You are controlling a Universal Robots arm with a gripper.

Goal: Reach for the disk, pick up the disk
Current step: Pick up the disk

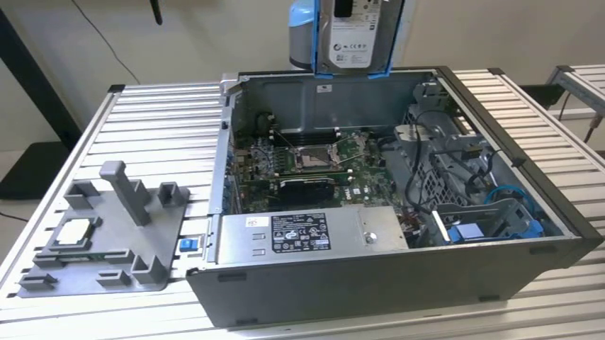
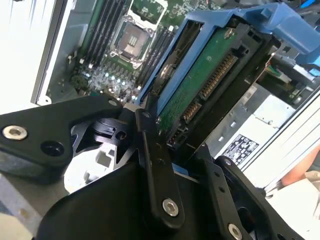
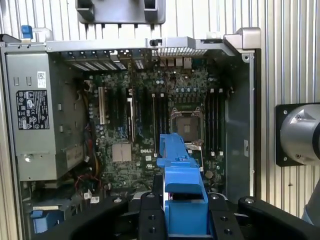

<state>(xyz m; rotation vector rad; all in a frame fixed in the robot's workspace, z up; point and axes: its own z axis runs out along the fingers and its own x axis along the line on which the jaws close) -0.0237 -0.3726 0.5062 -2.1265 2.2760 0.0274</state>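
Blue plastic runs along the edges of the disk [image 1: 352,41], and its silver face with the white label looks out at the exterior view. The disk stands upright in the air, over the far side of the open computer case [image 1: 397,283]. It touches nothing inside the case.

The end effector [image 3: 184,212] is closed on the disk. In both wrist views its black fingers [image 2: 155,165] press on the disk from two sides. In the second wrist view you can see the green board on the back of the disk. Far below it lies the big green board [image 3: 150,125] of the computer, with an empty square socket [image 3: 186,124] in it.

The pick-up looks nearly done, I think. To do this step well, the squeeze must be firm on both blue sides, because the plastic is smooth and the disk looks heavy. The disk should go straight up and not tip. It should also stay away from the case wall, since a bump there could knock it loose.

On the surface [image 1: 151,120], at the exterior view's left, sits a grey holder [image 1: 123,205] with a small silver chip [image 1: 76,232] on it. That chip is not the thing to lift.
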